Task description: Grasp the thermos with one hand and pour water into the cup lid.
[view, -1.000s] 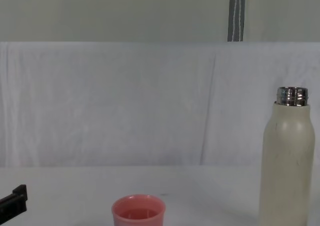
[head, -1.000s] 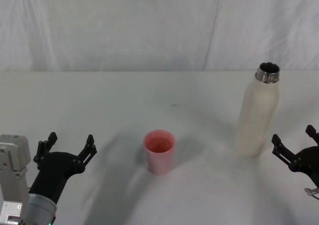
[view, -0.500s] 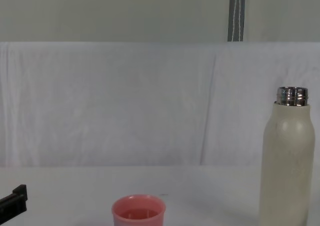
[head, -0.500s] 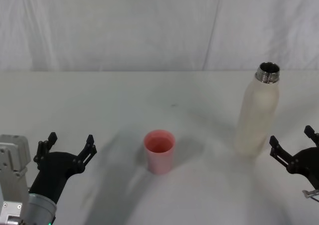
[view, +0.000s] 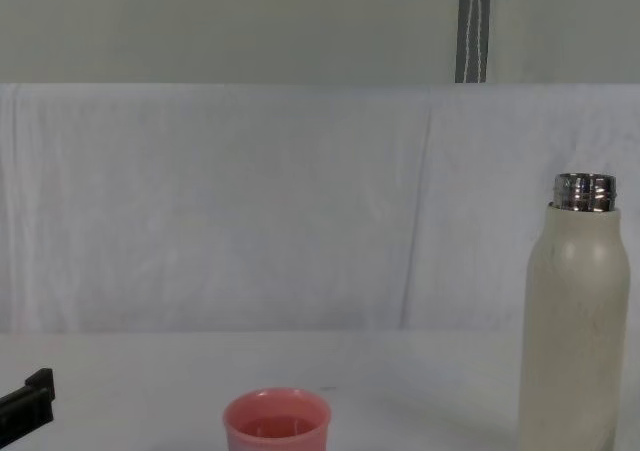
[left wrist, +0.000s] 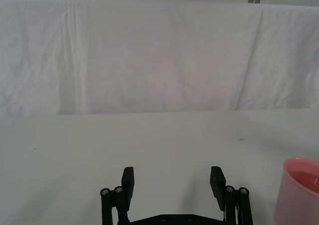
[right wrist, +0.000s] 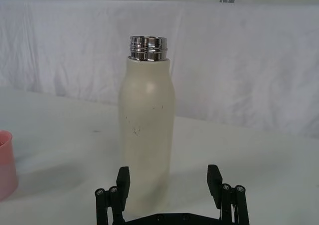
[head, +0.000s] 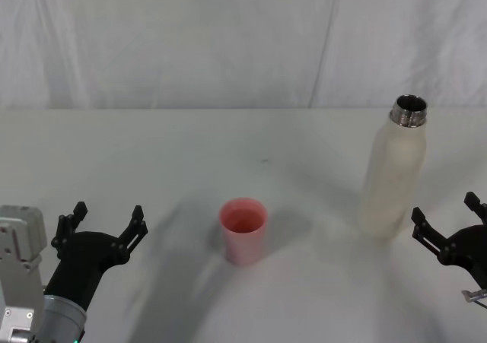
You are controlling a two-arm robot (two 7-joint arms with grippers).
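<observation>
The cream-white thermos [head: 392,174] stands upright at the right of the table, its steel neck uncapped; it also rises in the right wrist view [right wrist: 146,130] and the chest view [view: 575,321]. The pink cup lid [head: 243,230] sits upright at the table's middle [view: 276,423] [left wrist: 300,190]. My right gripper [head: 449,227] is open just in front and to the right of the thermos, apart from it [right wrist: 168,179]. At the lower left my left gripper [head: 101,223] is open and holds nothing [left wrist: 172,179].
The white-covered table [head: 190,153] runs back to a white cloth backdrop [head: 228,39]. A grey vertical post [view: 472,26] stands behind the backdrop. Bare tabletop lies between the cup lid and the thermos.
My right gripper has shifted very slightly left, towards the thermos. The thermos, cup lid and left gripper have not moved.
</observation>
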